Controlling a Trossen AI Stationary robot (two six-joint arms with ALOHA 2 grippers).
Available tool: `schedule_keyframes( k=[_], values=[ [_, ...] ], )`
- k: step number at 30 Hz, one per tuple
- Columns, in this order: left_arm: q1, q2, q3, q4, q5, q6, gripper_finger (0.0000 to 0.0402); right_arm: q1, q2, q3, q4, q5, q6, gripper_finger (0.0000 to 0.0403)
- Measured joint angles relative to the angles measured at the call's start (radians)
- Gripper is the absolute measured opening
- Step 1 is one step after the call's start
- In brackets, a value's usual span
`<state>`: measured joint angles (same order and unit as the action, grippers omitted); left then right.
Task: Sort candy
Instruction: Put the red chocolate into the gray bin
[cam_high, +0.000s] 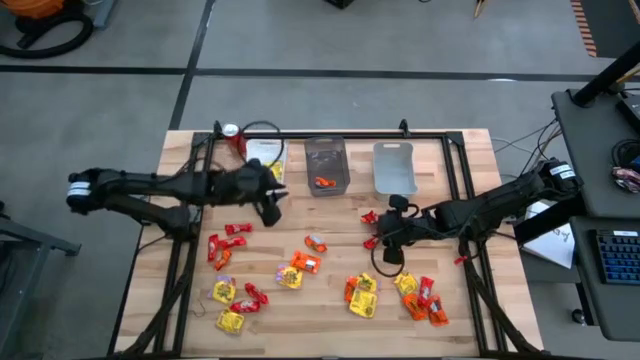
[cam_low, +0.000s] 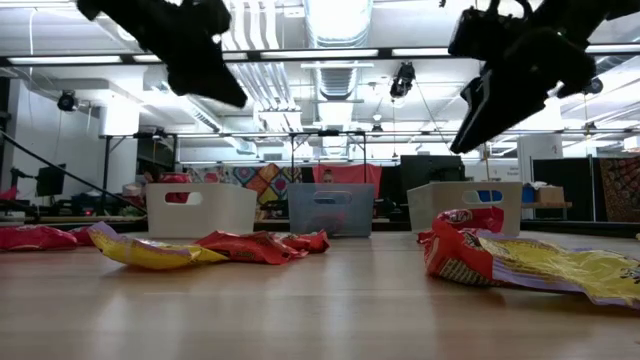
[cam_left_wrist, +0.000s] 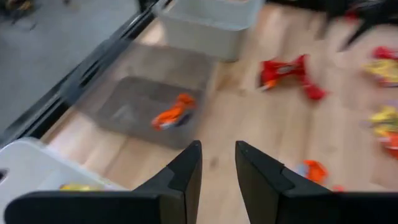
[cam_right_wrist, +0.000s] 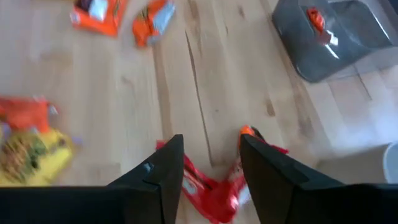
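Several candy packets in yellow, orange and red lie scattered on the wooden table (cam_high: 330, 300), most of them toward its near half (cam_high: 362, 295). One orange packet (cam_left_wrist: 174, 112) lies in the grey middle bin (cam_high: 326, 165), and a yellow one (cam_left_wrist: 74, 186) in the left white bin (cam_high: 266, 155). My left gripper (cam_left_wrist: 217, 146) (cam_high: 272, 210) is open and empty; it hovers in front of the left and middle bins. My right gripper (cam_right_wrist: 211, 140) is open and raised above a crumpled red packet (cam_right_wrist: 211, 190). The low view shows both grippers well clear of the tabletop (cam_low: 465, 140).
A right white bin (cam_high: 393, 167) stands at the far edge beside the grey one. A red soda can with a silver top (cam_high: 232, 133) sits at the far left corner. Black frame rails (cam_high: 455, 165) run along the table's sides. Bare wood lies between the bins and the packets.
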<state>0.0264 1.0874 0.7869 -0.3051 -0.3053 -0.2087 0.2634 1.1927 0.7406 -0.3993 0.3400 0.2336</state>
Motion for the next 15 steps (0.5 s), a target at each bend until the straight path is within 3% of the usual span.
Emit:
schedule_keyframes(
  k=[7,15],
  values=[
    [-0.167,-0.024,-0.067,0.12,-0.052,-0.07,0.0081,0.0,0.042,0.016,-0.012,-0.01,-0.092,0.0195],
    [-0.231,-0.022,-0.094,0.144,-0.116,-0.115,0.0081,0.0,0.184,0.074,-0.082,-0.035,-0.16,0.0198]
  ],
)
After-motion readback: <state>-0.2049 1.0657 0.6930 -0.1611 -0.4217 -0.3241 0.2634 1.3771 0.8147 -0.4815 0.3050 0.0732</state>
